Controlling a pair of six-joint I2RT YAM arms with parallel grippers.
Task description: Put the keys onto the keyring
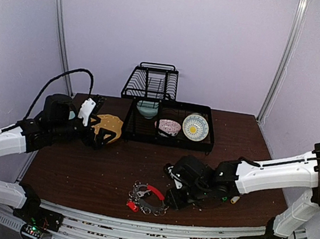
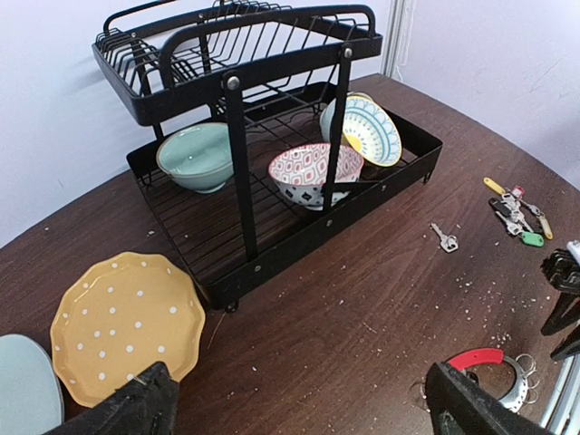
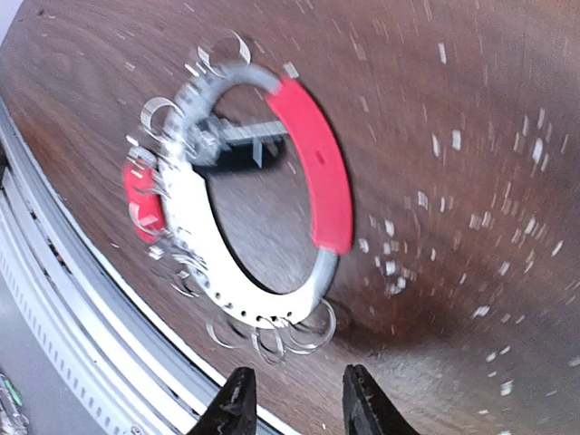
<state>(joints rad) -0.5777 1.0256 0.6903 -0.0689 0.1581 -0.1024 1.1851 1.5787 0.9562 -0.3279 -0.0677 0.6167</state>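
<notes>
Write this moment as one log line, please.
left pincer: open, near yellow plate | right pincer: open, beside keyring | keyring: lying flat, ungrasped

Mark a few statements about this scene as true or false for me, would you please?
1. The keyring lies flat on the table. True.
2. The right gripper is shut on the keyring. False: its fingers are apart and empty, and the ring lies just beyond them.
3. The yellow plate stands in the dish rack. False: it lies flat on the table beside the rack.
4. The left gripper is open and empty. True.
</notes>
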